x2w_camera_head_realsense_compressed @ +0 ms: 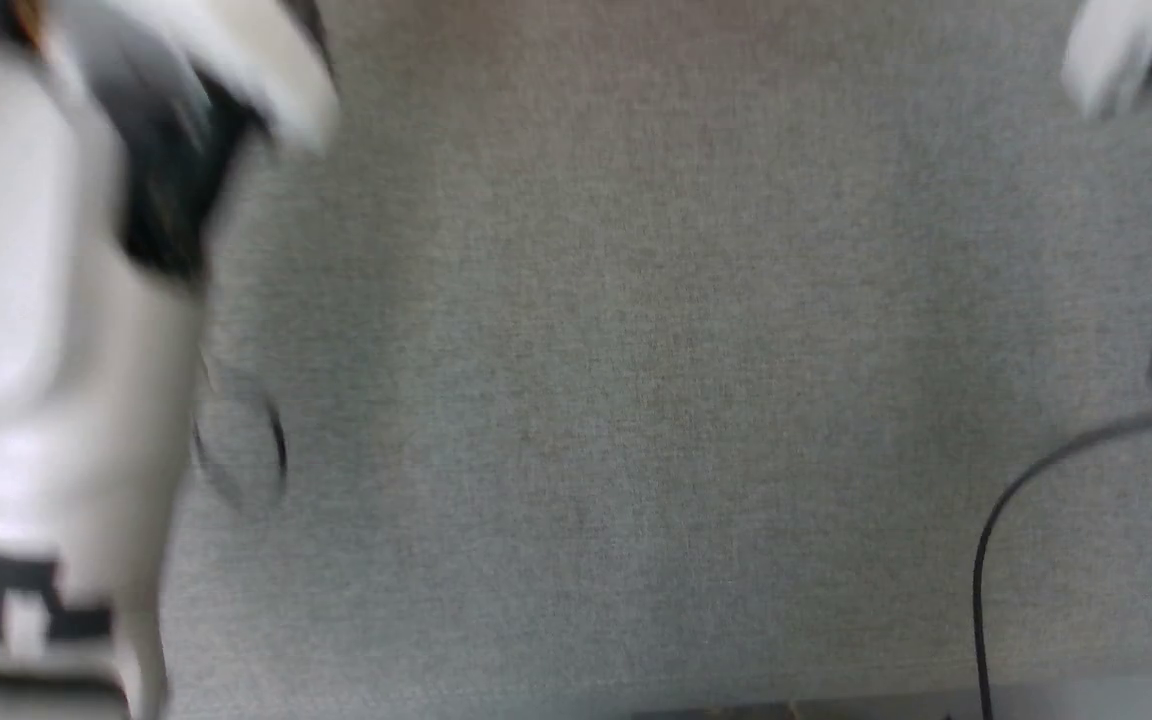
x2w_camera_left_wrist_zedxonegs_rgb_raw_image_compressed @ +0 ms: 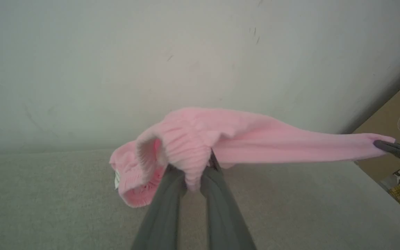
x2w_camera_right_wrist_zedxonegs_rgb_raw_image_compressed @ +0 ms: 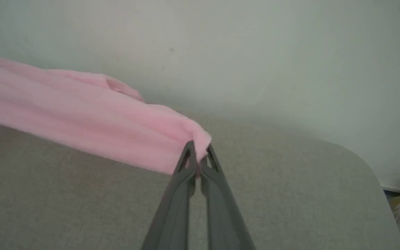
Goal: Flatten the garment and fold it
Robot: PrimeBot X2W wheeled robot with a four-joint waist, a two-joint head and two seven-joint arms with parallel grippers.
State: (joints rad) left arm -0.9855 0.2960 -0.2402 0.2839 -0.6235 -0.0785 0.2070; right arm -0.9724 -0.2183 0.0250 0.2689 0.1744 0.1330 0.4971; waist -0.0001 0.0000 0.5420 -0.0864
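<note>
Left wrist view: waistband of the garment [x2w_camera_left_wrist_zedxonegs_rgb_raw_image_compressed: 255, 139] clamped in left gripper [x2w_camera_left_wrist_zedxonegs_rgb_raw_image_compressed: 194, 173], far end pinched in right gripper [x2w_camera_right_wrist_zedxonegs_rgb_raw_image_compressed: 199, 152], stretched between them. Flattening stage; next: lower evenly onto the table [x2w_camera_right_wrist_zedxonegs_rgb_raw_image_compressed: 290, 208], taut.

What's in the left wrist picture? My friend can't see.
The left gripper pinches the pink shorts by their gathered waistband above a grey surface. The cloth stretches across to the right gripper, clamped on its far end.

You can read nothing: the black marking [x2w_camera_head_realsense_compressed: 16, 600] on the forearm [x2w_camera_head_realsense_compressed: 36, 350] in the head view is blurred, the white tag [x2w_camera_left_wrist_zedxonegs_rgb_raw_image_compressed: 116, 179] on the garment [x2w_camera_left_wrist_zedxonegs_rgb_raw_image_compressed: 255, 142] too small.
</note>
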